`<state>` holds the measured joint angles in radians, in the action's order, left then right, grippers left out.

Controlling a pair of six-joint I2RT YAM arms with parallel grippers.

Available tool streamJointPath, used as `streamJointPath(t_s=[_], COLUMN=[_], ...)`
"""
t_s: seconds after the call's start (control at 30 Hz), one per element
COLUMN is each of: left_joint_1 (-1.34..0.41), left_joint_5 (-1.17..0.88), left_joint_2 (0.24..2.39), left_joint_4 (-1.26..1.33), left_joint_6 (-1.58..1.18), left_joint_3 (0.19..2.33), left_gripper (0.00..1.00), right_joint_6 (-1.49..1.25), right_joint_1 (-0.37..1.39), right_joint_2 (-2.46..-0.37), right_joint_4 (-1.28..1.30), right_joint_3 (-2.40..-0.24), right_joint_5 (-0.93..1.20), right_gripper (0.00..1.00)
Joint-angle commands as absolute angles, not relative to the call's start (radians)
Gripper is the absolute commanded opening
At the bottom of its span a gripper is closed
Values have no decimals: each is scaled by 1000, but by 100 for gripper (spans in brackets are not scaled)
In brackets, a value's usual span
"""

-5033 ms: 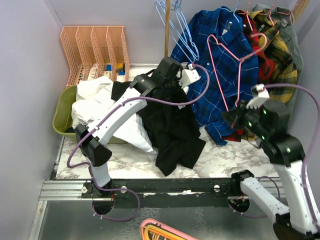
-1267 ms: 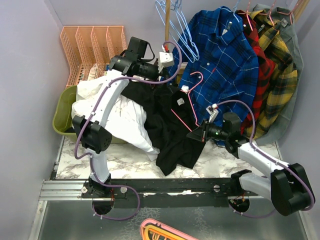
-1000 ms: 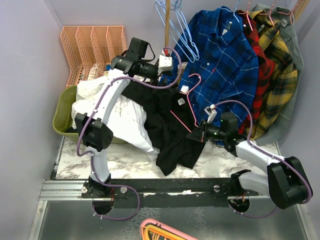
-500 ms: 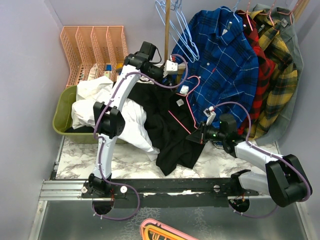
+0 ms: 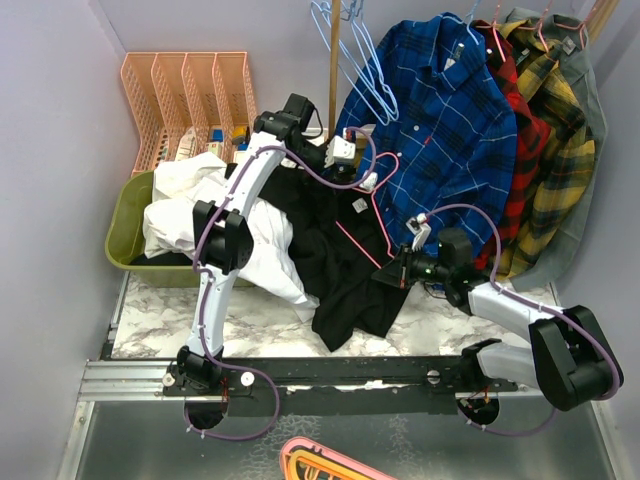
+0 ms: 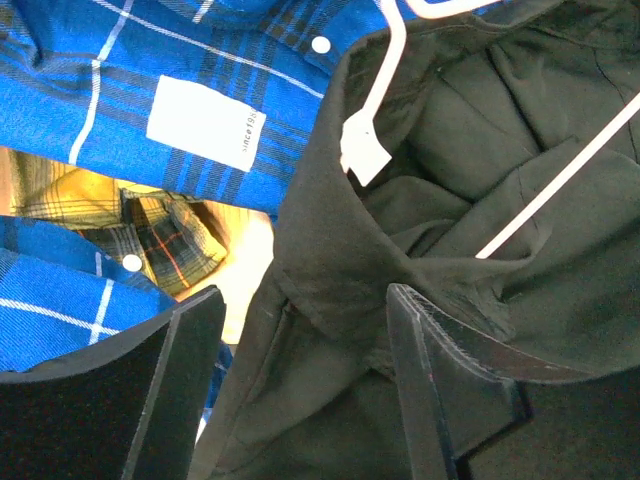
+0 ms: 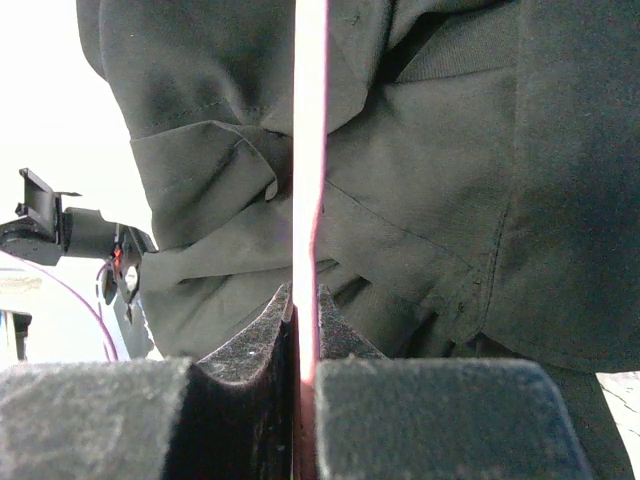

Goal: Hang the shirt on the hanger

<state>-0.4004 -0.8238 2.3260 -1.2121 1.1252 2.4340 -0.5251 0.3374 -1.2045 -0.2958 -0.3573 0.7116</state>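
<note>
My right end effector (image 7: 303, 300) is pinched tight on the thin pink wire of the hanger (image 7: 310, 150), low down at one end of its frame. From there the wire runs up and away to the left, into the black shirt (image 5: 345, 260), which lies heaped with its hem down on the table (image 5: 250, 325). My left end effector (image 6: 302, 295) is the nearer one to the collar: its fingers stand wide apart with the collar fold between them, not gripped, and the hanger's arm slants just beyond. I judge the coming move turns on drawing that collar along the wire's line.
</note>
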Motion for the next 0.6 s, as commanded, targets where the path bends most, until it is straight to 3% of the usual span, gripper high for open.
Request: streamJointPath(t_s=[0.0,0.13,0.27,0.37,0.5,0.57], left_joint_1=[-397,-408,-420,-429,-438,-437], left_joint_5=[-822,-826,-831,-845,-868,-882], left_joint_2=[2349,2367,2387,2400,2403,2397], left_joint_4=[-1163,-1161,-1186,-1234,-1269,-1266], left_joint_6=[1132,1144,1171,1212,1264,1266], left_joint_3=[2433,2436,2435,2430,2403,2392], left_gripper=[74,82,80,69,39,32], right_joint_6=[-503,-500,-494,-490,-488,-485], right_joint_1=[348,357,367,373,375,377], right_joint_2=[-1196,-1205,-1218,-1223,-1221,-1221], right_joint_4=[-367,-366,-364,-363,-369,-369], right_joint_3=[-348,-348,-355,-360,-362,-363], right_joint_5=[726,719,709,706,701,699], right_gripper=[1,1,1,1,1,1])
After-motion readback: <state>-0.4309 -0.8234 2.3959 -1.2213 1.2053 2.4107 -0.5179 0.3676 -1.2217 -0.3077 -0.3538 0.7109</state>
